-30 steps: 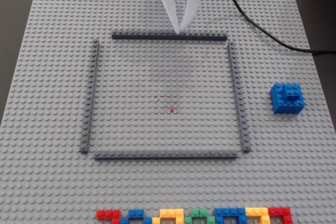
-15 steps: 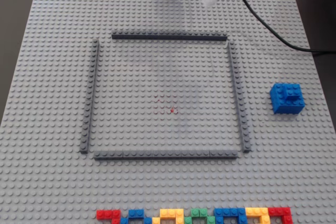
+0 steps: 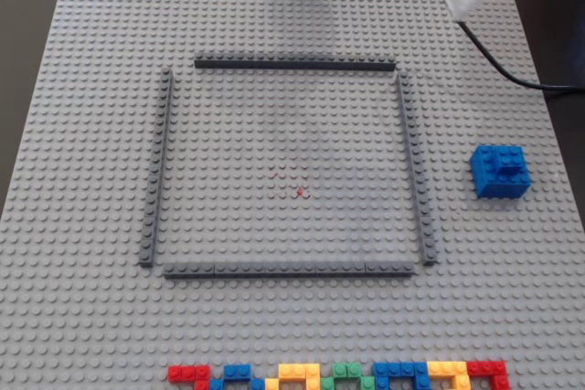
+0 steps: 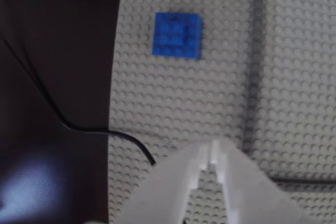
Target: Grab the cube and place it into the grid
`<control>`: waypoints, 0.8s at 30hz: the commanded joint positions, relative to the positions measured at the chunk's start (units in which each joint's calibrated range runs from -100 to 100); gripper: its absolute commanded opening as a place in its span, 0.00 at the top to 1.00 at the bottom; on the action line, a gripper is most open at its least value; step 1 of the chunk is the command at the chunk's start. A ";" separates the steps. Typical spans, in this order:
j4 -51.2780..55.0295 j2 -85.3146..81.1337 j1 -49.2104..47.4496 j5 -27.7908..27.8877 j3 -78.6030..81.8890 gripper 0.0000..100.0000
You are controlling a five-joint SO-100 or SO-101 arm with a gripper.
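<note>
In the fixed view, the grid (image 3: 158, 171) is four thin dark grey studded strips framing light grey baseplate (image 3: 82, 134), faint red dots at its centre. At six o'clock lies a flat row of coloured bricks (image 3: 338, 374). The cube (image 3: 499, 171), bright blue and knobbly with a smaller raised brick on top, sits outside the grid at three o'clock. My white pincer (image 3: 462, 14) hangs at one o'clock, fingers closed to a point, holding nothing. The wrist view shows the cube (image 4: 178, 35) at twelve o'clock from my tips (image 4: 211, 153).
</note>
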 commanded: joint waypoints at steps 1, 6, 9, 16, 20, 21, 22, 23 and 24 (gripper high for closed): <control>0.41 6.92 -2.11 -0.73 -12.46 1.00; 1.63 16.30 -3.14 -0.98 -22.43 1.00; 2.42 21.71 -3.07 -0.93 -27.87 1.00; 4.32 33.84 -2.48 -1.03 -39.56 0.99; 5.40 39.60 -2.11 -1.42 -44.82 0.96; 5.64 40.72 -2.04 -1.42 -45.90 0.96; 5.98 42.26 -1.97 -1.51 -47.44 0.95; 6.28 43.64 -1.89 -1.56 -48.98 0.94; 6.71 45.19 -1.82 -1.56 -50.71 0.92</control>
